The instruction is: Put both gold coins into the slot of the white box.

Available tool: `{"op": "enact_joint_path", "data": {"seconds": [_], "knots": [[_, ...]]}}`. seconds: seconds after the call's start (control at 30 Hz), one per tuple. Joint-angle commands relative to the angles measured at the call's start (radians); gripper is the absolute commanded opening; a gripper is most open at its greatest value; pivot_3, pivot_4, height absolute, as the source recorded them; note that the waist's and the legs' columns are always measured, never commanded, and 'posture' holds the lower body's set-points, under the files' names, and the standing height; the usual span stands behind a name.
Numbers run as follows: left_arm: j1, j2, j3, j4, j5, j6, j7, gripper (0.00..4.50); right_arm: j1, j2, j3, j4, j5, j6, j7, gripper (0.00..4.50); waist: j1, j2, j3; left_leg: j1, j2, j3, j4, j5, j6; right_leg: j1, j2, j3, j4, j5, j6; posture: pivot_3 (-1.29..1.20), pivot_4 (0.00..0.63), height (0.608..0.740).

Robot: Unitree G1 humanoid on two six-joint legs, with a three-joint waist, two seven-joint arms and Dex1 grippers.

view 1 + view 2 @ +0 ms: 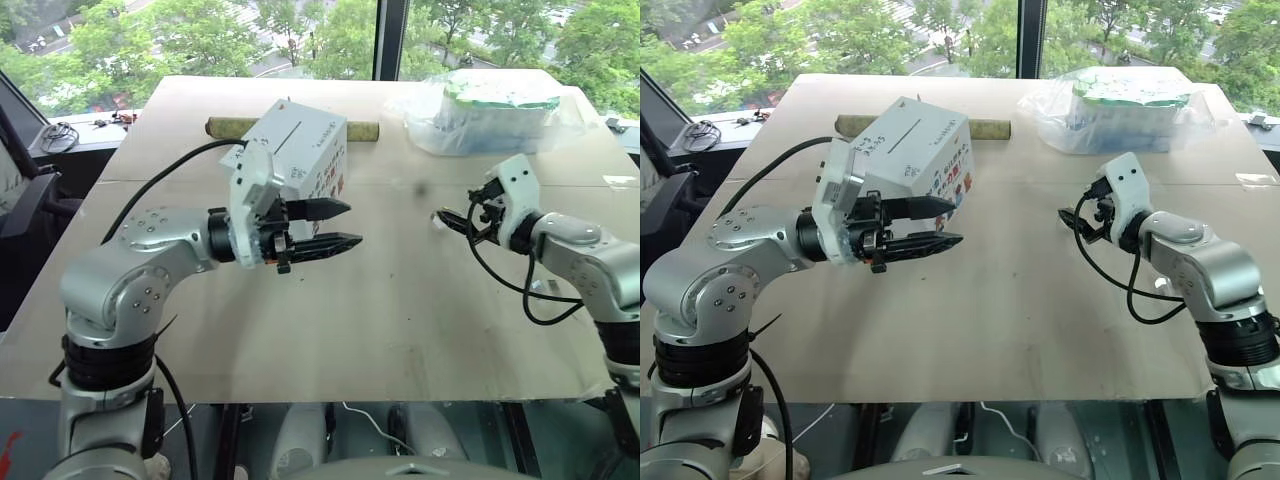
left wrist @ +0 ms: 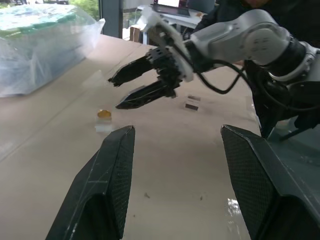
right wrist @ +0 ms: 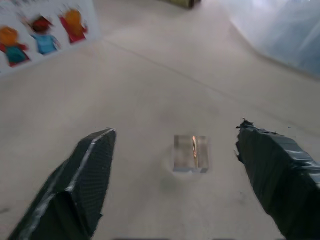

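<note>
Head views: white box (image 1: 300,150) far on the worktop (image 1: 400,320), slot (image 1: 288,131) upward. Left gripper (image 1: 340,226) and right gripper (image 1: 444,219) both hold jaws apart, empty. Right wrist view: gold coin (image 3: 194,147) upright in clear holder (image 3: 190,154) between the fingers.

Table (image 1: 400,320): light tan board, bare in front of me.
Far edge: plastic-wrapped bundle (image 1: 487,112) with green top; brown tube (image 1: 228,127) lying flat.
Beyond: green trees (image 1: 330,35).
</note>
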Motion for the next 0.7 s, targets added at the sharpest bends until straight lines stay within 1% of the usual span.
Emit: {"op": "enact_joint_path", "data": {"seconds": [0.03, 0.1, 0.2, 0.4, 0.5, 0.63, 0.7], "knots": [[0.0, 0.014, -0.008, -0.035, -0.009, -0.04, 0.0, 2.79, -0.042, 0.042, 0.009, 0.093, -0.096, -0.082, 0.006, 2.55, -0.001, 0.0, 0.0, 0.0, 0.0, 0.0, 0.0, 0.0, 0.0, 0.0, 0.0, 0.0, 0.0, 0.0, 0.0, 0.0, 0.15, 0.74], [0.01, 0.025, -0.016, -0.041, 0.007, -0.06, 0.005, 2.79, -0.05, 0.061, 0.014, 0.127, -0.134, -0.097, 0.007, 2.55, -0.002, 0.0, 0.0, 0.0, 0.0, 0.0, 0.0, 0.0, 0.0, 0.0, 0.0, 0.0, 0.0, 0.0, 0.0, 0.0, 0.15, 0.74], [0.024, 0.032, -0.013, -0.054, -0.006, -0.063, 0.019, 2.79, -0.06, 0.08, 0.007, 0.162, -0.172, -0.115, 0.02, 2.55, -0.006, 0.0, 0.0, 0.0, 0.0, 0.0, -0.001, 0.0, 0.0, -0.001, 0.001, 0.001, 0.001, 0.0, 0.0, 0.0, 0.15, 0.74], [0.033, 0.033, -0.019, -0.073, -0.015, -0.067, 0.046, 2.79, -0.069, 0.104, -0.006, 0.199, -0.218, -0.136, 0.054, 2.55, -0.006, 0.0, 0.0, 0.0, 0.001, 0.0, -0.001, 0.0, 0.0, -0.002, 0.001, 0.001, 0.001, 0.0, 0.0, 0.0, 0.15, 0.74], [0.04, 0.036, -0.02, -0.077, -0.018, -0.069, 0.05, 2.79, -0.076, 0.12, -0.009, 0.219, -0.235, -0.145, 0.065, 1.75, -0.007, 0.0, 0.0, 0.0, 0.001, 0.001, -0.001, 0.0, 0.0, -0.002, 0.001, 0.001, 0.001, 0.0, 0.0, 0.0, 0.15, 0.74], [0.043, 0.035, -0.023, -0.077, -0.019, -0.072, 0.056, 2.79, -0.08, 0.14, -0.005, 0.24, -0.251, -0.154, 0.08, 0.02, -0.007, 0.0, 0.0, 0.0, 0.001, 0.0, -0.001, 0.0, 0.0, -0.002, 0.001, 0.001, 0.001, 0.0, 0.0, 0.0, 0.15, 0.74], [0.043, 0.035, -0.024, -0.074, -0.019, -0.075, 0.058, 2.79, -0.08, 0.143, -0.007, 0.252, -0.261, -0.162, 0.089, 0.02, -0.007, 0.0, 0.0, 0.0, 0.001, 0.0, -0.001, 0.0, 0.0, -0.002, 0.001, 0.001, 0.001, 0.0, 0.0, 0.0, 0.15, 0.74]]}}
